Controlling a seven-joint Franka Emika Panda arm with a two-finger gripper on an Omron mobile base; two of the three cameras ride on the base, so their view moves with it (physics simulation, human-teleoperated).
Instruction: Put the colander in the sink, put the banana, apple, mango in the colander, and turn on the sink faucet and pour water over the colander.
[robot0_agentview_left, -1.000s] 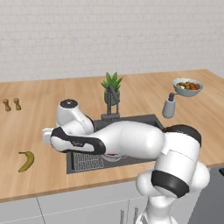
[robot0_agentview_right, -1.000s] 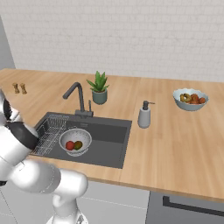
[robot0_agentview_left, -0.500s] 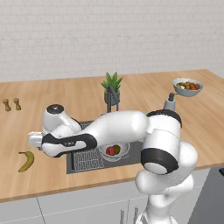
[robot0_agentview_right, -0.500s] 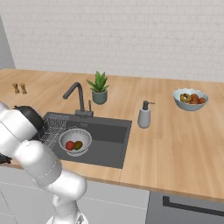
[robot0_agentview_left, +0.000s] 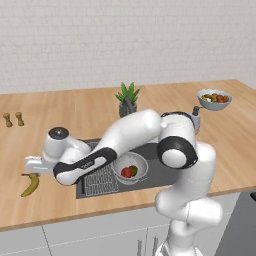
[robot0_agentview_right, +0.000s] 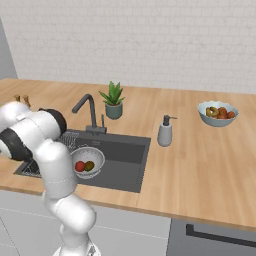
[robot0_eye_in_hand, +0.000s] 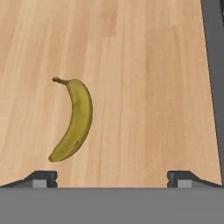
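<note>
Well, gripper (robot0_eye_in_hand: 112, 177): jaws spread wide, holding nothing — poised over the wooden counter (robot0_agentview_left: 65, 200) left of the sink (robot0_agentview_left: 160, 172).
Banana (robot0_agentview_left: 31, 184): flat on the counter, just beside the hand, untouched.
Colander (robot0_agentview_left: 130, 167): sitting in the sink — apple (robot0_agentview_left: 126, 172) and mango (robot0_agentview_left: 133, 170) inside, side by side.
Faucet (robot0_agentview_right: 88, 111): at the sink's far edge.
</note>
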